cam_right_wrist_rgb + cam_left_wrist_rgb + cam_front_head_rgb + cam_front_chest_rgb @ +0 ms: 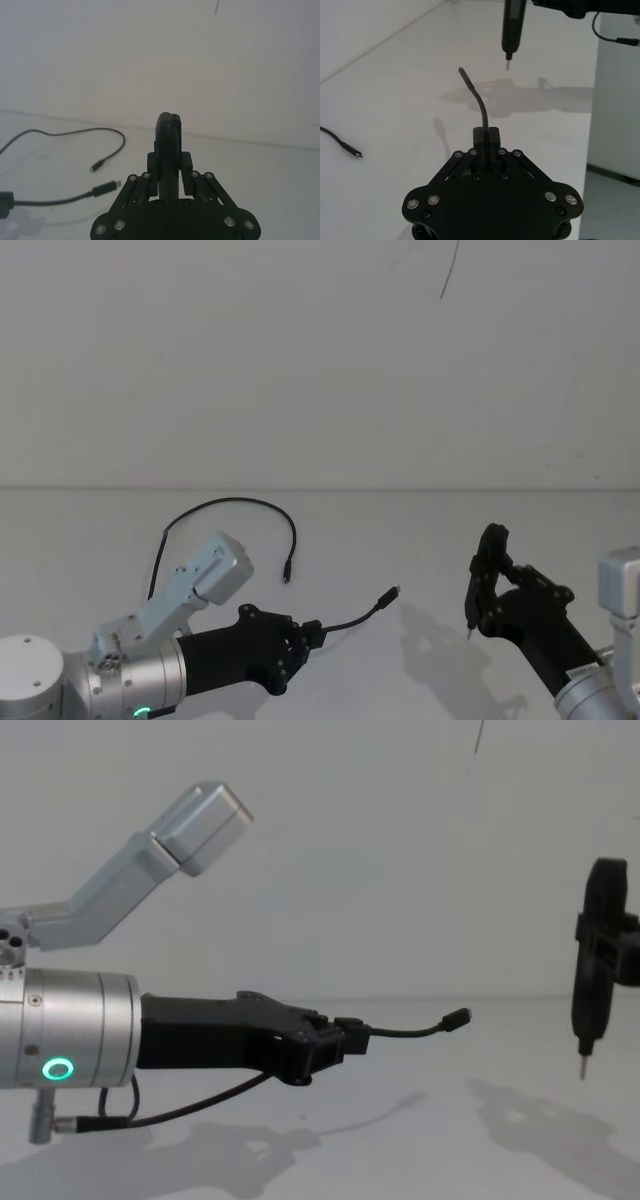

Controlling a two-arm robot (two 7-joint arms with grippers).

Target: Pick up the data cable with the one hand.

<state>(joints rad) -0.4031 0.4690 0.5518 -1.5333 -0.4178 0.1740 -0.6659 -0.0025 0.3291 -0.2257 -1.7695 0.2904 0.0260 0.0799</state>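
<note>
The data cable (240,502) is a thin black cord. Its long loop lies on the white table, with one small plug (287,576) resting there. My left gripper (312,632), black on a silver cylinder with a green ring (58,1069), is shut on the cable near its other end. That short end (410,1032) sticks forward above the table, ending in its plug (461,70). The stretch between loop and fingers is hidden under the arm. My right gripper (480,590) hangs at the right, shut on a slim black pointed tool (583,1020), apart from the cable.
A thin black wire (190,1103) with a silver plug runs under the left wrist. The white tabletop (400,530) meets a plain wall behind. In the left wrist view the table's edge (592,125) runs at the right.
</note>
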